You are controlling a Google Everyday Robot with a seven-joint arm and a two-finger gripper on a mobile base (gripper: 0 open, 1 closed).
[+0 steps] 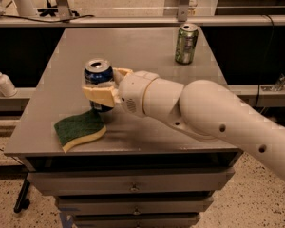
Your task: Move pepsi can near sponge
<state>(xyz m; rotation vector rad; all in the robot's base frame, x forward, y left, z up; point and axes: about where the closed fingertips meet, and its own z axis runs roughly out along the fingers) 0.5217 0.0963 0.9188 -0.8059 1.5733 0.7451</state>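
The pepsi can [99, 77] is showing dark blue with a silver top. The gripper [102, 87], centre left of the frame, is showing cream and clasping that can. The sponge [80, 128] is showing dark green over pale yellow. The green can [186, 43] is standing upper right. The table [133, 51] is showing plain grey.

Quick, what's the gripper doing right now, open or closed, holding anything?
Gripper: closed on the pepsi can, upright, just behind the sponge.
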